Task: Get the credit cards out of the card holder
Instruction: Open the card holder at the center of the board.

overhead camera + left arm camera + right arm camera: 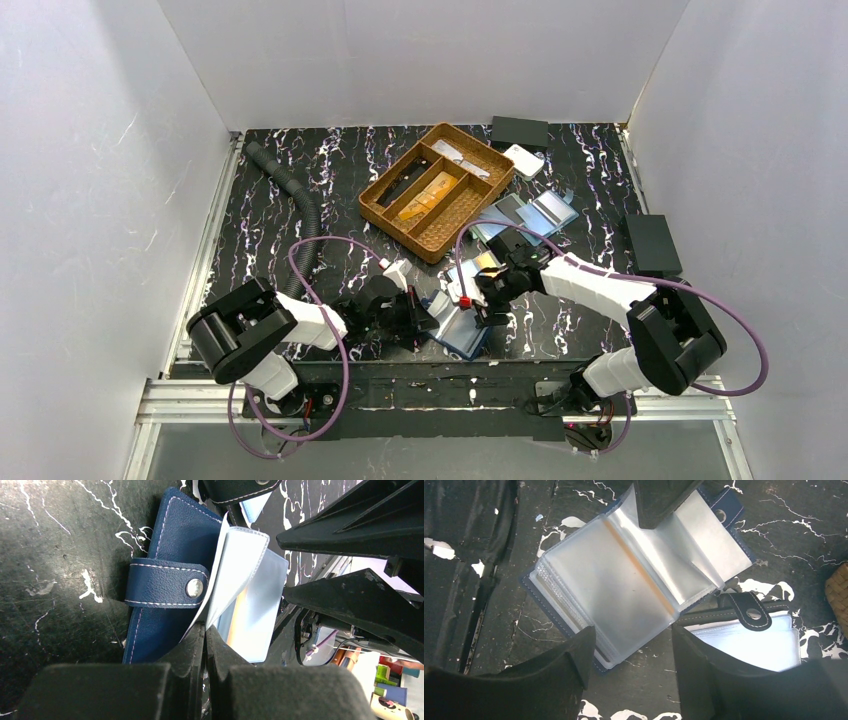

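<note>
The blue card holder [589,575] lies open on the black marbled table, its clear sleeves fanned out. A thin orange edge of a credit card [640,571] shows inside one sleeve. My left gripper [205,628] is shut on the edge of a clear sleeve, beside the holder's blue cover [165,545] and snap strap. In the top view the left gripper [425,318] sits at the holder [462,332]. My right gripper [631,655] hangs open just above the holder's near corner, with nothing between its fingers [576,652]; in the top view the right gripper [482,300] is over the holder.
A second snap-strap holder [769,640] lies right beside the first. Another open holder [530,215] lies farther back. A wicker tray [437,190] with compartments stands mid-table. Black boxes [520,131] [652,243] sit at the back and right, a grey hose [290,190] at the left.
</note>
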